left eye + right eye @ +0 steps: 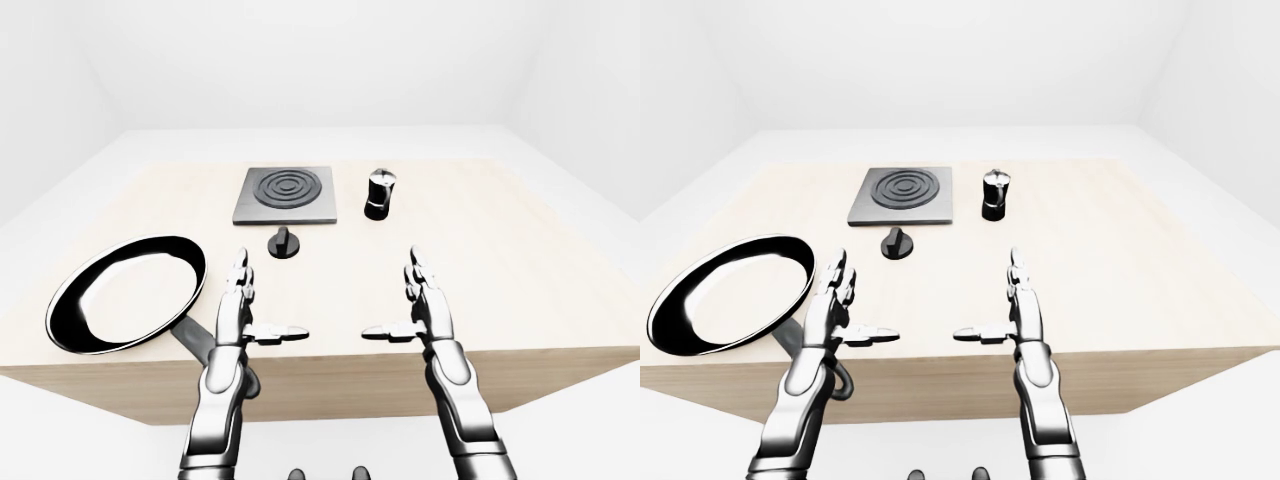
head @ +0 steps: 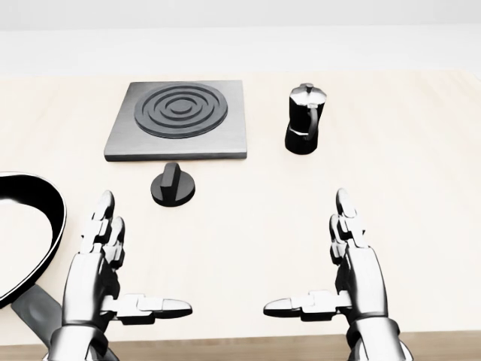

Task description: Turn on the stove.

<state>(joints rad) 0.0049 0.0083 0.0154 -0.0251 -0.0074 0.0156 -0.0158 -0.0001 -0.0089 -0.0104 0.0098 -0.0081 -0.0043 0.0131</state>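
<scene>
Reaching for the knob: this is the step in hand, judged from both hands hovering well short of it.
Landmark: the stove (image 2: 179,120), a dark square plate with ringed burner, lies flat on the pale table (image 2: 421,188).
Knob: the round black knob (image 2: 173,185) sits just below the stove's lower edge in the head view, apart from the plate, its raised grip bar running roughly up-down in that view.
Left hand: the left hand (image 2: 101,263) hangs below and left of the stove, fingers spread straight, thumb out sideways, holding nothing.
Right hand: the right hand (image 2: 349,267) hangs below and right of the stove, likewise splayed and empty.
Nearer hand: the left one looks closer to the knob, so it seems the natural choice.
Approach: carry the hand up toward the stove, settle above the knob, then bring thumb and 2 fingers onto opposite faces of the bar before twisting.
Care: the knob is small; pinch squarely or the fingers may slip off.
Neighbours: the moka pot (image 2: 305,119) stands upright right of the stove; the frying pan (image 1: 125,292) lies far left and below, its handle near the left forearm, so keep the elbow off it.
</scene>
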